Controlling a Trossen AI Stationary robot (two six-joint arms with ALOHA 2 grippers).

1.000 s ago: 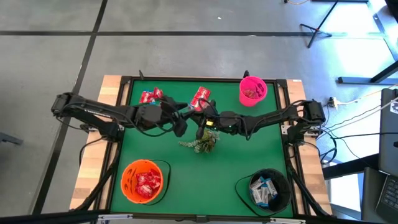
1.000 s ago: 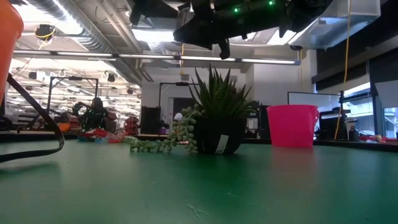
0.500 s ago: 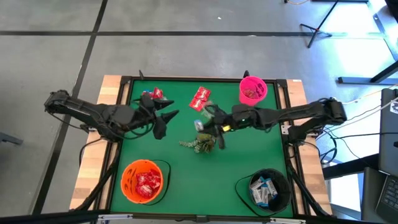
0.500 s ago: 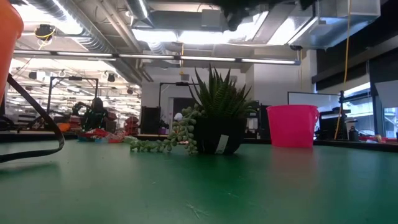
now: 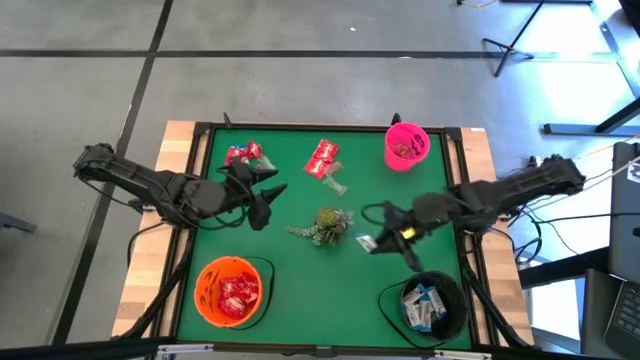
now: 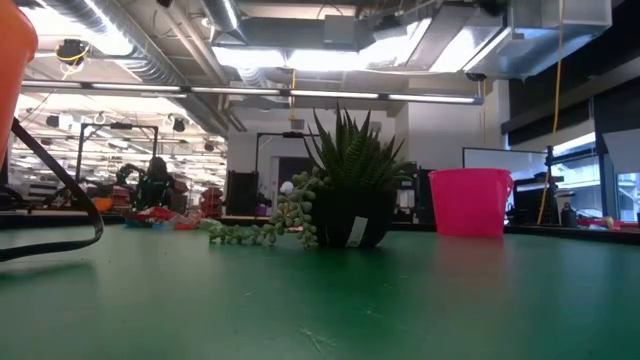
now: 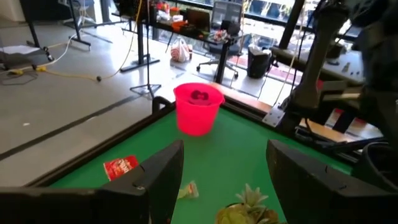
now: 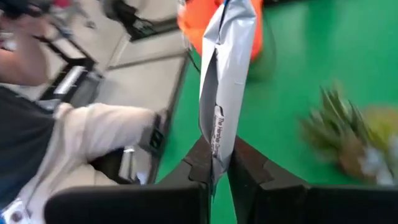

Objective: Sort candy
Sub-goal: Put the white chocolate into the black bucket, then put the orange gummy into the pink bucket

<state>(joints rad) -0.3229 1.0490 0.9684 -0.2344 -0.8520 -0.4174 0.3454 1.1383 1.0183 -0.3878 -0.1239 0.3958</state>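
My right gripper [image 5: 373, 241] hangs above the green table between the plant and the black bowl [image 5: 452, 316], shut on a silver-white candy packet [image 8: 227, 74]. My left gripper [image 5: 262, 196] is open over the left half, its fingers wide apart in the left wrist view [image 7: 224, 180], holding nothing. Red packets lie flat near the far edge [image 5: 245, 154] [image 5: 323, 157], and a clear-wrapped piece [image 5: 335, 185] lies beside them. The black bowl holds white-and-blue packets [image 5: 424, 304]; the orange bowl [image 5: 205, 285] holds red ones. Neither gripper shows in the low view. My right gripper pinches the silver-white packet between its two fingers at one narrow end [image 8: 217, 154]. The packet stands edge-on, straight out beyond the fingertips [image 8: 202, 158], and is lifted clear of the table.
A small potted plant with a trailing sprig [image 5: 325, 225] sits mid-table. A pink bowl [image 5: 406, 146] with dark pieces stands at the far right. A person [image 8: 74, 143] stands beyond the table's edge in the right wrist view. Bare green cloth lies along the near middle.
My right gripper has travelled from beside the red packets, past the plant, toward the near right and the black bowl, carrying the silver-white packet clear of the table. My left gripper has drawn back toward the table's left and then stayed still.
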